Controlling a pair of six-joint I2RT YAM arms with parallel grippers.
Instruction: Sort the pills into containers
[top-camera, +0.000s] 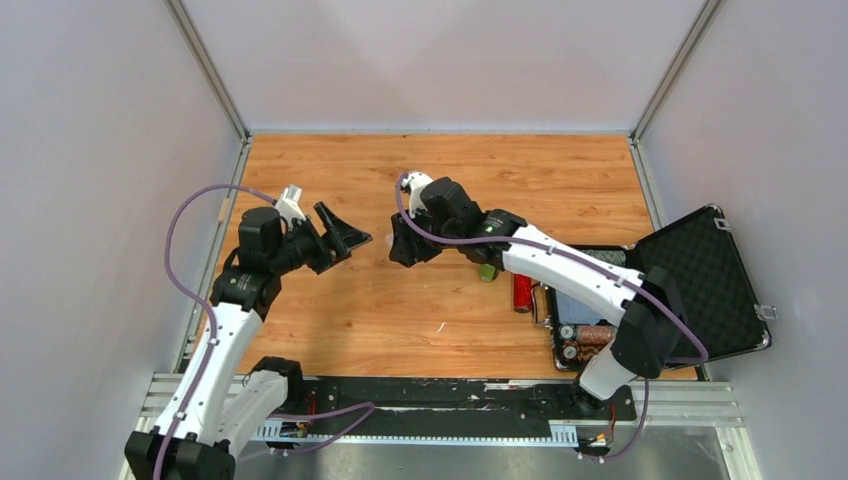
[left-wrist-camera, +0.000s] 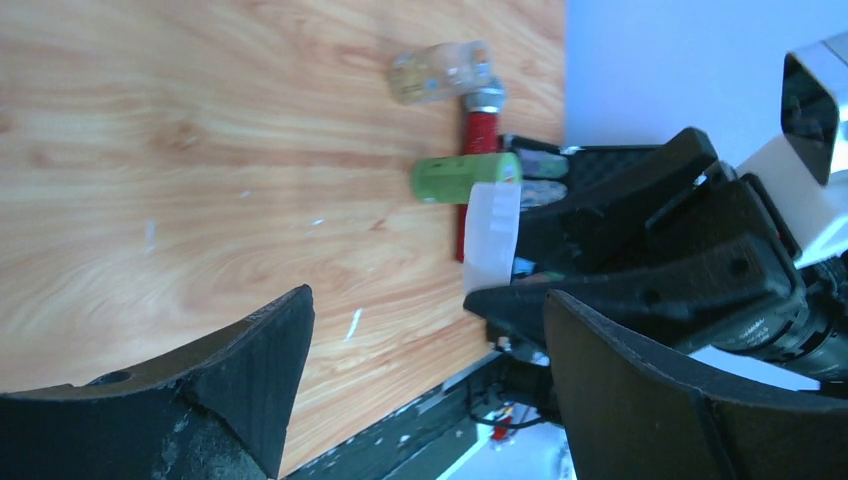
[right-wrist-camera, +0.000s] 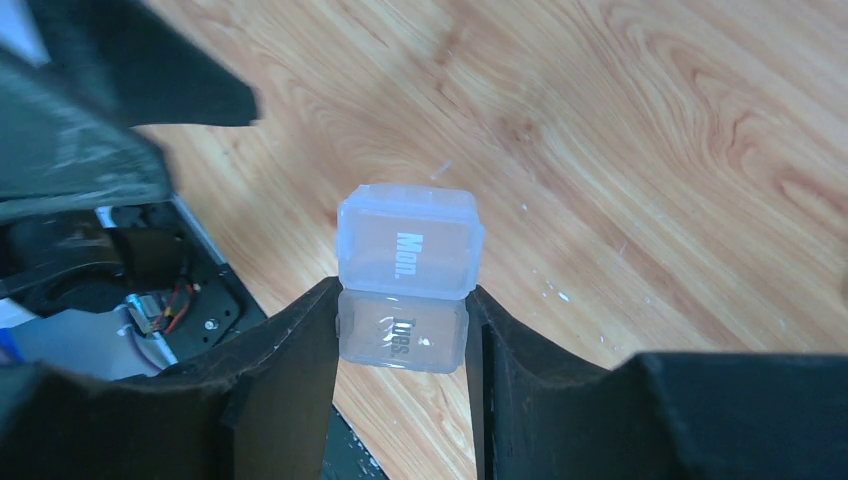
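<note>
My right gripper (right-wrist-camera: 403, 305) is shut on a tiny clear plastic container (right-wrist-camera: 408, 245) with two cells marked "Mon." and "Tues."; its fingers press both sides of the lower cell. It holds the container above the wood table. In the left wrist view the container (left-wrist-camera: 492, 230) shows as a pale strip at the right gripper's tip. My left gripper (top-camera: 348, 232) is open and empty, lifted, and faces my right gripper (top-camera: 405, 247) from a short gap. From above only a pale bit of the container shows. No pills show.
A small green bottle (top-camera: 487, 272) and a red tube (top-camera: 522, 292) lie by the right arm; both show in the left wrist view, bottle (left-wrist-camera: 465, 178) and tube (left-wrist-camera: 478, 130), with a clear rounded plastic piece (left-wrist-camera: 440, 72) beyond. An open black case (top-camera: 700, 290) stands at the right.
</note>
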